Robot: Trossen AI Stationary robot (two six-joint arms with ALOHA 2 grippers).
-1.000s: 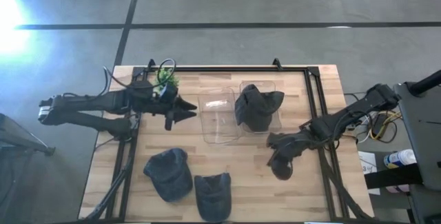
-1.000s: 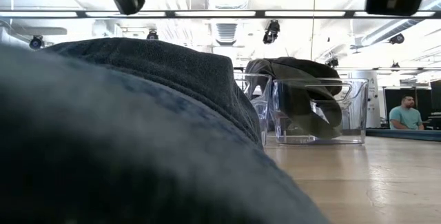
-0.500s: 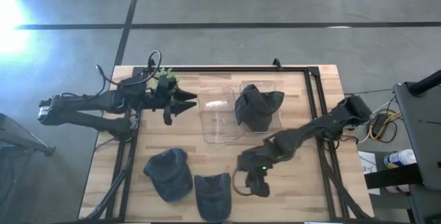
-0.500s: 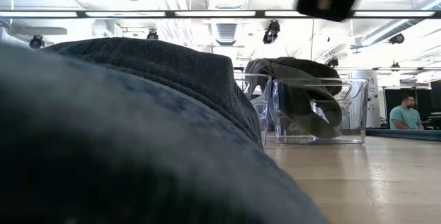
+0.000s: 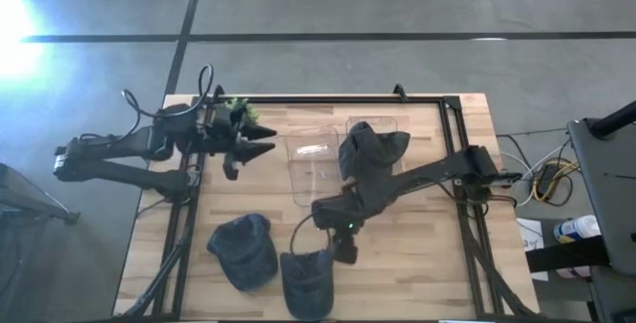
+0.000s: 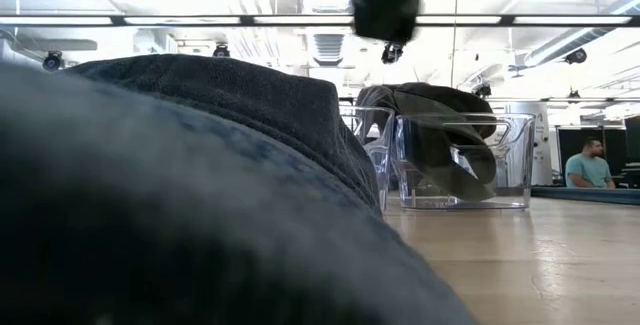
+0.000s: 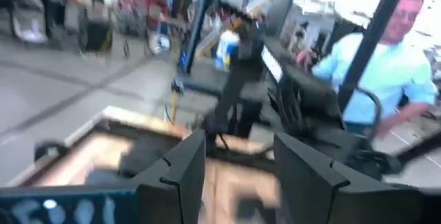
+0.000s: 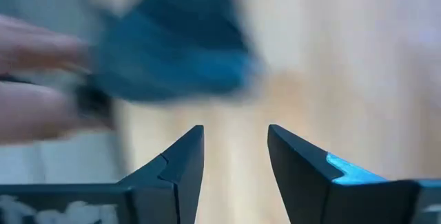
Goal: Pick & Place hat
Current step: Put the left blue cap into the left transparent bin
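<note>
Right end effector [image 5: 343, 251] spread, empty — beside hat [image 5: 306, 281]; hat's long axis toward table's near edge.

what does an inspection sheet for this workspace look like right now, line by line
surface: wooden table with a black frame along its edges
job's things: two dark hats lie on the table, one at the near left, one beside it; a third hat sits in the right clear bin; the left clear bin holds nothing seen
clutter: a small green plant at the table's far left
grippers: right gripper open, above the table just by the middle hat; left gripper open, raised at the far left, holding nothing
cables: cable loops on the left arm; wires off the table's right edge
surroundings: grey floor; a person sits in the room behind
</note>
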